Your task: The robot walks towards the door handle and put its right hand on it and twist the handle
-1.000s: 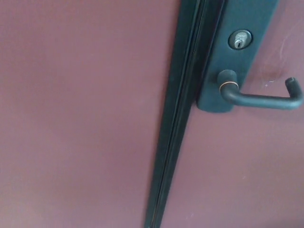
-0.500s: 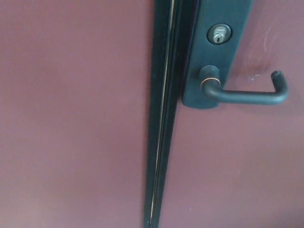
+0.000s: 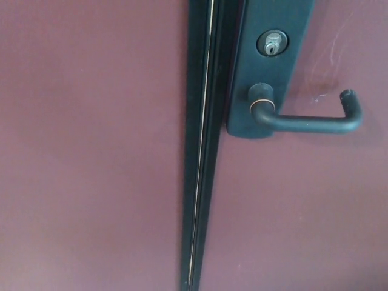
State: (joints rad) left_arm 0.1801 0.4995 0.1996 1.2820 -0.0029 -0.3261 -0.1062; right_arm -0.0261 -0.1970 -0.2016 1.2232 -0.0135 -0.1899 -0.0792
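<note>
- Head view: the dark lever door handle sits in the upper right of the picture, its round hub at the left end against a dark backplate, its bar running out to the right and ending in a short return bent back toward the door.
- Head view: a silver lock cylinder is set in the backplate just above the hub.
- Head view: the maroon door leaf carries the handle; a second maroon leaf fills the left side, and a dark vertical seam with a thin bright line runs between them, just left of the backplate.
- Head view: faint pale scuffs mark the door surface above the free end of the lever.
- Head view: neither robot hand shows, so I cannot tell how the fingers of either are set.
- Head view: the lever lies close to level, so it looks untwisted, and nothing touches it.
- Judgement: the step in hand is the approach; the handle is close and well framed, yet the reach is not begun.
- Judgement: the next move calls for the right hand to come in from the right side, settle over the bar between hub and bent tip, close around it, then press the free end downward to turn it.
</note>
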